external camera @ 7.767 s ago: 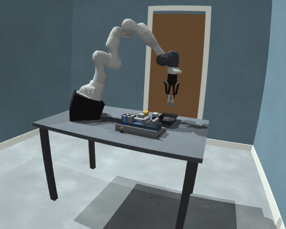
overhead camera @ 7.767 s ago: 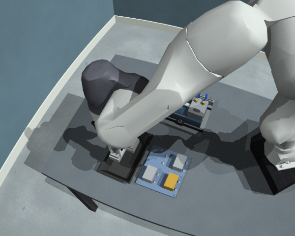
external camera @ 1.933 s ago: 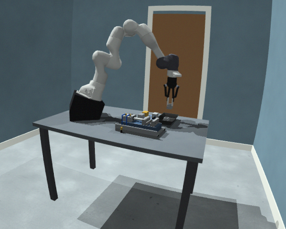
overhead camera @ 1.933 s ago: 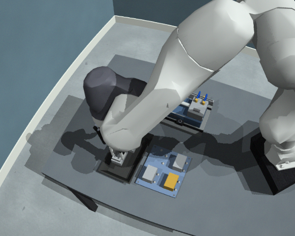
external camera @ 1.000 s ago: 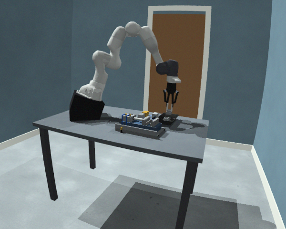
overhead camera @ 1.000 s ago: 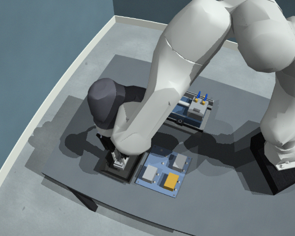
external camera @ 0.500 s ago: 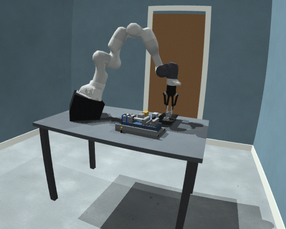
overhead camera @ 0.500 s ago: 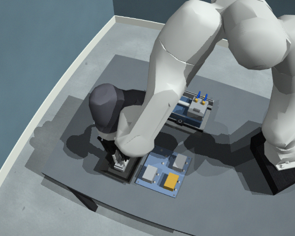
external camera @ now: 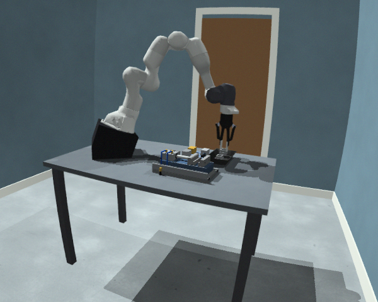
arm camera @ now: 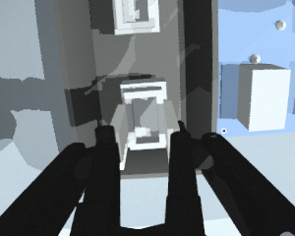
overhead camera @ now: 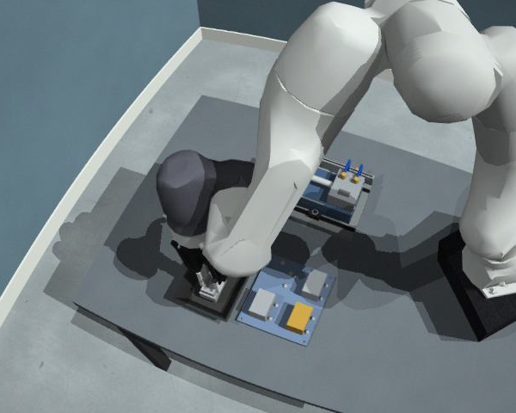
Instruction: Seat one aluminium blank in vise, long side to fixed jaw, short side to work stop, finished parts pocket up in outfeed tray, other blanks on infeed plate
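Observation:
My gripper [overhead camera: 207, 284] is shut on a light grey finished part [arm camera: 146, 114] with its pocket facing up. It holds the part low over the dark outfeed tray [overhead camera: 205, 298], close to the floor; I cannot tell whether it touches. The blue infeed plate [overhead camera: 287, 302] beside the tray carries two aluminium blanks [overhead camera: 261, 303] [overhead camera: 315, 284] and one brass blank [overhead camera: 299, 317]. The vise [overhead camera: 334, 193] stands behind the plate; my arm hides most of its opening.
The tray's raised walls flank my fingers on both sides in the wrist view. Small pins stand on the infeed plate around the blanks. The vise's hose block [overhead camera: 347, 187] has two blue hoses. My black base [external camera: 113, 143] stands at the table's far corner.

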